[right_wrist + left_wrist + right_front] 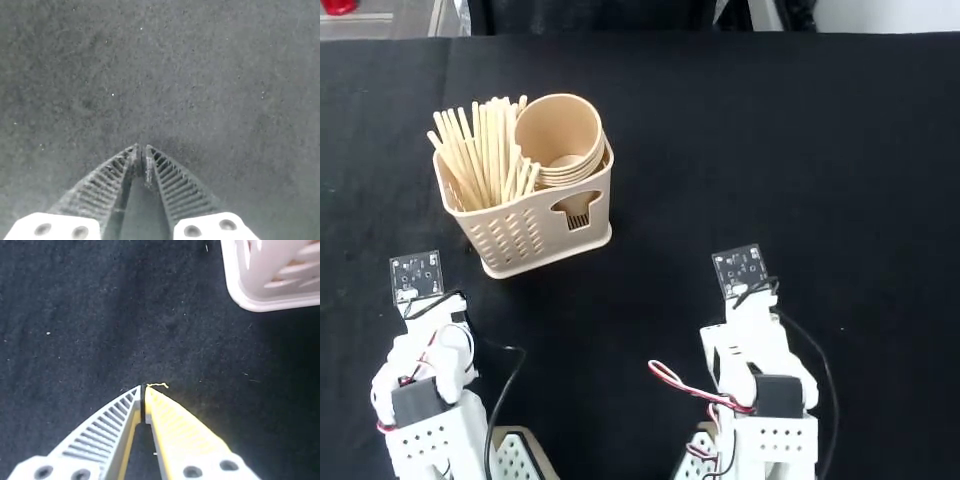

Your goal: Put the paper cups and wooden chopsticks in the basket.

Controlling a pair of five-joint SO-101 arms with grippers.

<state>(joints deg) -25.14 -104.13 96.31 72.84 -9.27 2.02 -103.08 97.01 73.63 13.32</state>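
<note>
A beige slotted basket (535, 228) stands on the black table at the upper left. Inside it, several wooden chopsticks (485, 150) stand on end beside a stack of paper cups (560, 135). A corner of the basket (270, 290) appears in the left wrist view. The left arm (425, 375) is folded back at the near left, its gripper (144, 388) shut and empty over bare cloth just short of the basket. The right arm (755, 360) rests at the near right, its gripper (141, 149) shut with nothing in it.
Black cloth (770, 150) covers the whole table. Cables (675, 385) trail between the two arm bases at the front edge. A red item (338, 6) lies beyond the table's far left corner.
</note>
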